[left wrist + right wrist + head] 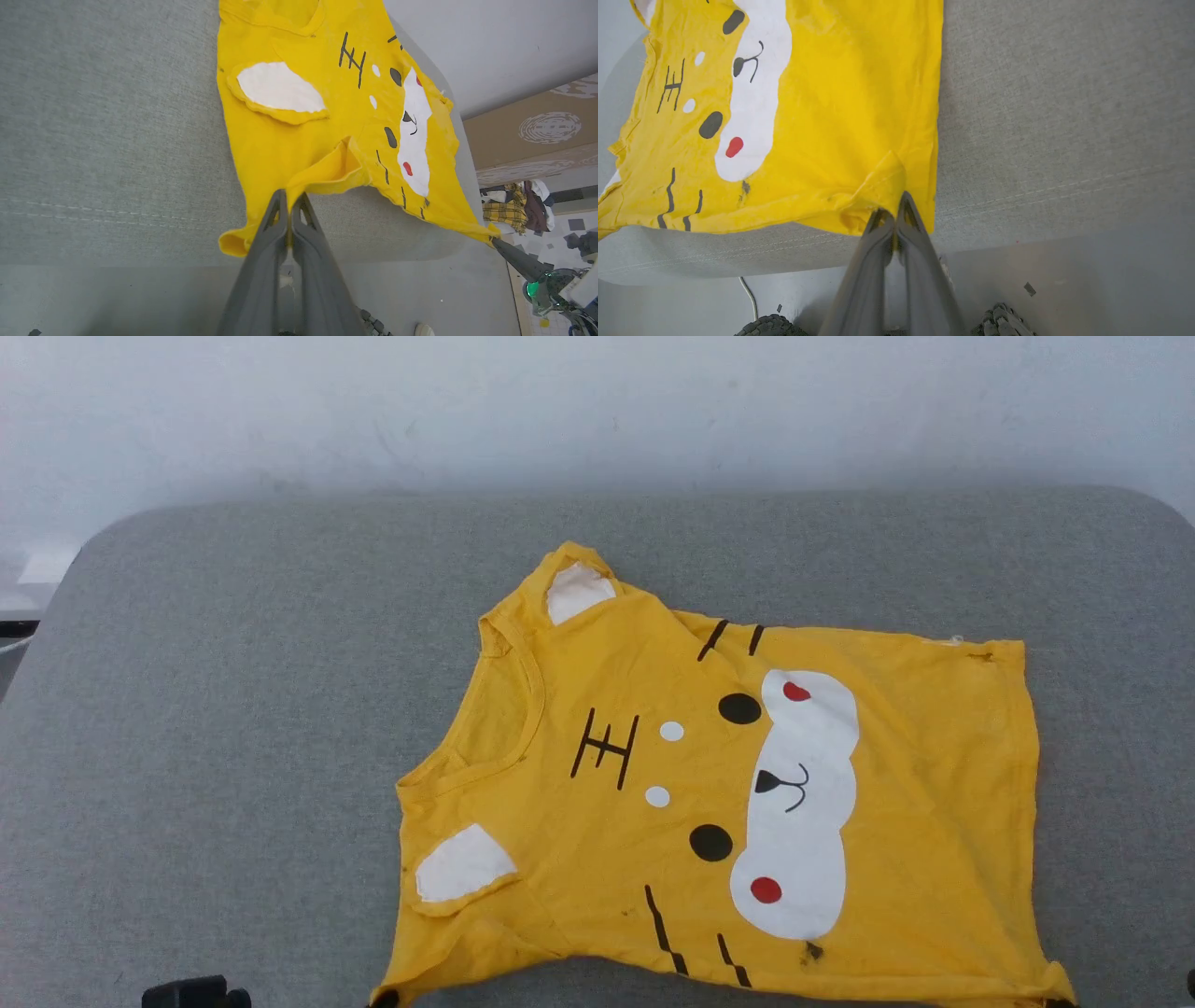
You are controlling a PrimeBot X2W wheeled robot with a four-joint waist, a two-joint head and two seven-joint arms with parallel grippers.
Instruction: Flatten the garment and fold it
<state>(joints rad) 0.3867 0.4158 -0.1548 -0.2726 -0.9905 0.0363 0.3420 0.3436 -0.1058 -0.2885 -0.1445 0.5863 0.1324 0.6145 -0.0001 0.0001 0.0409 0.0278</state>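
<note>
Head view: garment (934, 784) lies print-up and mostly flat at the desk's (233, 709) near edge, right of centre, with left pincer (289, 198) and right pincer (896, 205) each clamped on a near corner, so flattening looks nearly done and folding not started.

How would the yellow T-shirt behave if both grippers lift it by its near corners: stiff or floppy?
Probably floppy: the T-shirt bunches into folds where the left gripper and the right gripper pinch it. Likely light: the thin fabric lies close on the grey surface. It may sag in the middle between the grips.
</note>
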